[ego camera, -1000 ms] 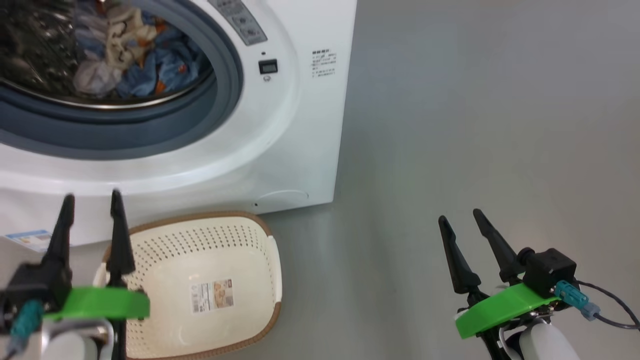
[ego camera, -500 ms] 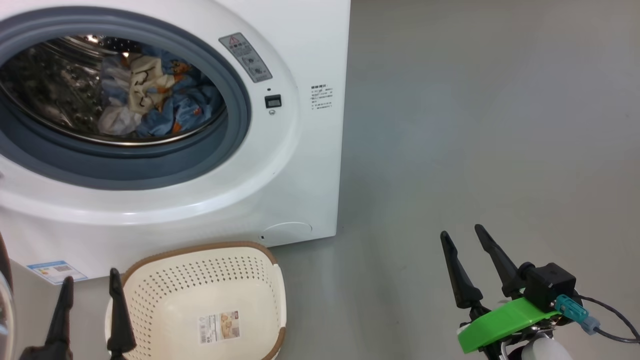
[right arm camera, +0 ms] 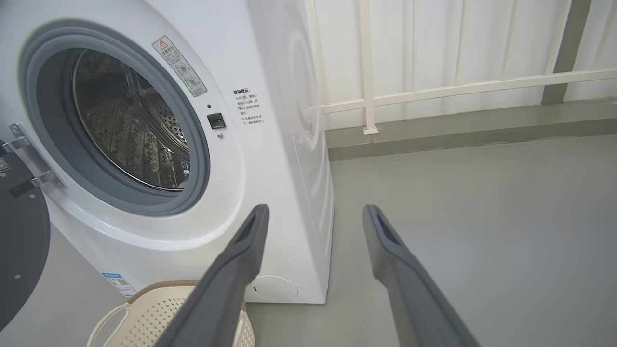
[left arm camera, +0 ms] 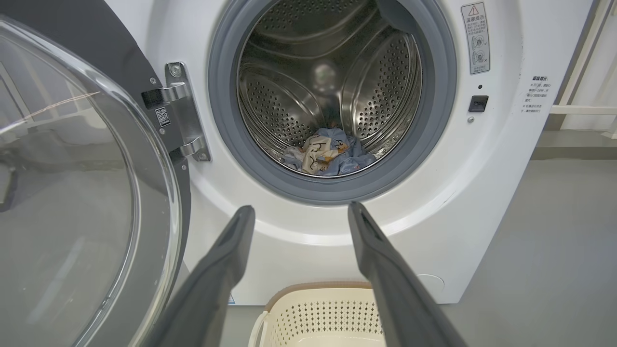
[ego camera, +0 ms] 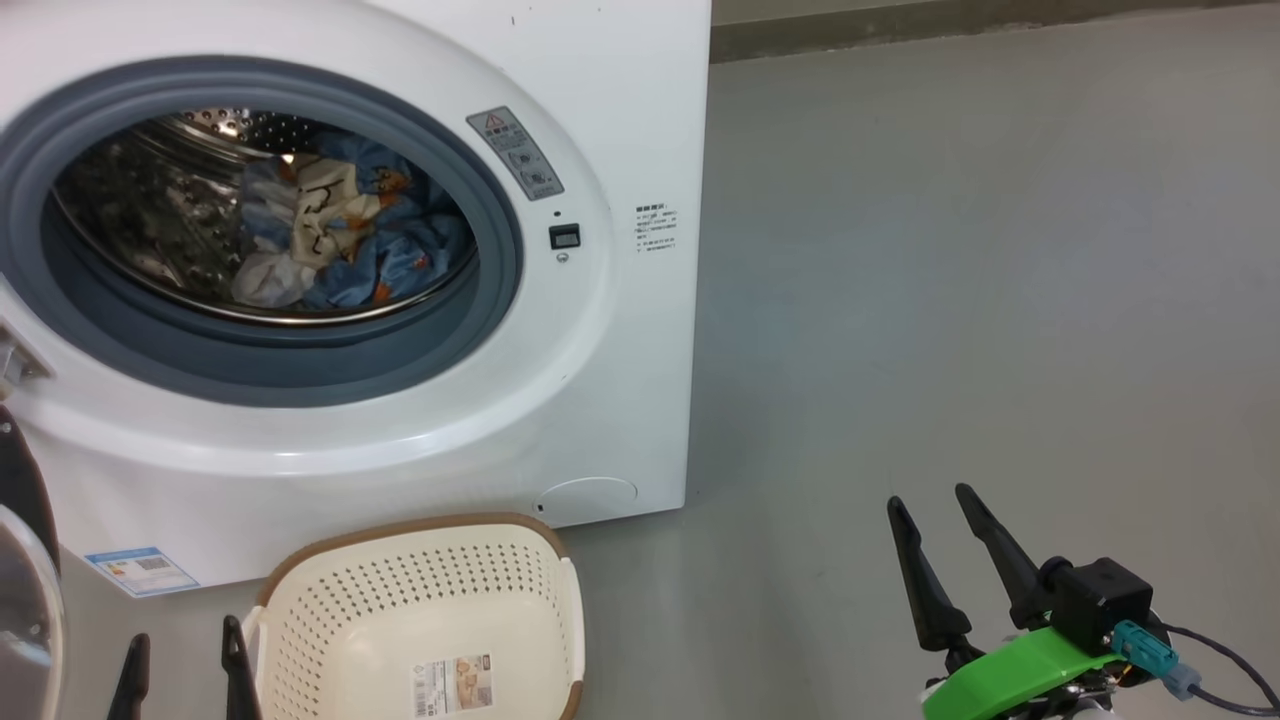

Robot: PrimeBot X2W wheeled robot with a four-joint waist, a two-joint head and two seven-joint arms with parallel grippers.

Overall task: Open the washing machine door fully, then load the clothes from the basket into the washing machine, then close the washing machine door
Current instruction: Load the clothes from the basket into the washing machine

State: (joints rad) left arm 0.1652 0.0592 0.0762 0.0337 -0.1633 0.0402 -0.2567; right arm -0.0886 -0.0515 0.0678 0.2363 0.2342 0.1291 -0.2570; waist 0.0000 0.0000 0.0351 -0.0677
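1. The left gripper (left arm camera: 300,208) is spread wide and empty. So is the right gripper (ego camera: 929,497), well off to its right.
2. Just below its fingertips sits the empty basket (left arm camera: 313,285), which a low sweep could knock.
3. To its left the washing machine door (left arm camera: 67,193) hangs open, and a finger may slip on its curved glass.
4. Ahead, the clothes (left arm camera: 328,154) lie deep in the drum (left arm camera: 289,96), so trapping them looks unlikely. A weak push might leave the door unlatched.
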